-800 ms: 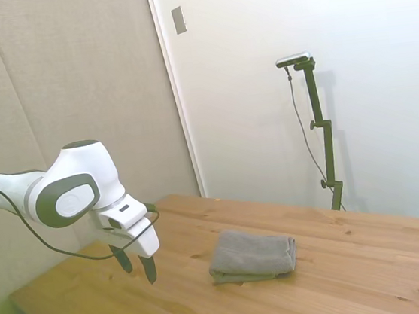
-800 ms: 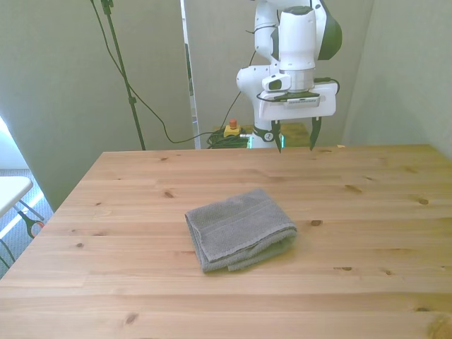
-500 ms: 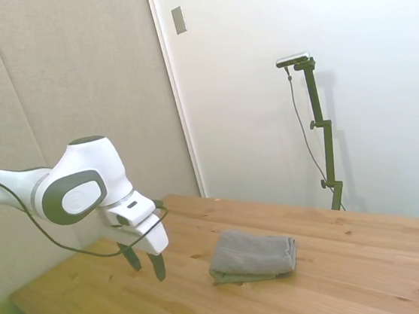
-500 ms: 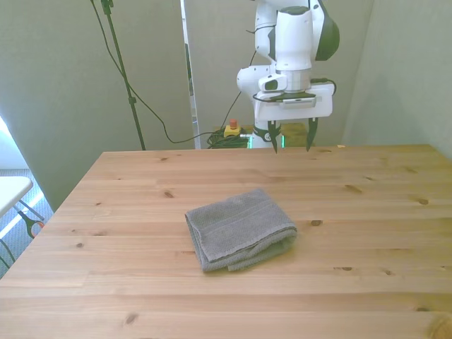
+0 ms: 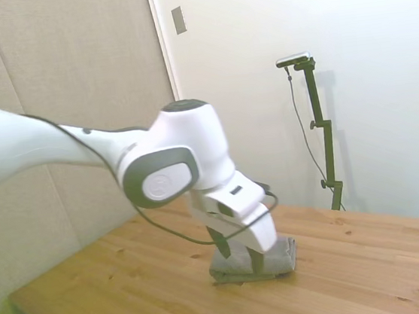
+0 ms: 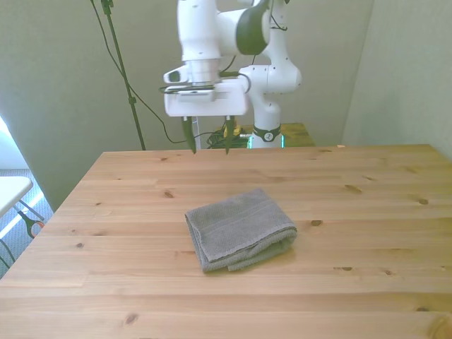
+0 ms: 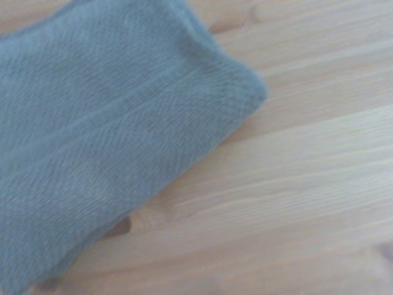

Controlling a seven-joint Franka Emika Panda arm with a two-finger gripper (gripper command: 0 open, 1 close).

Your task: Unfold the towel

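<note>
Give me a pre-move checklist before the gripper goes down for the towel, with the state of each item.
1. Towel still folded, lying flat on the table: ok.
2. Gripper open and empty: ok.
3. Gripper clear of the cloth, not touching it: ok; it hangs above the table in the front view.
4. Gripper lined up over a towel edge: cannot tell; the views disagree on depth.
5. Loose edge to grasp identified: cannot tell; layered edges show along the near side.
6. Nothing else near the towel: ok.
</note>
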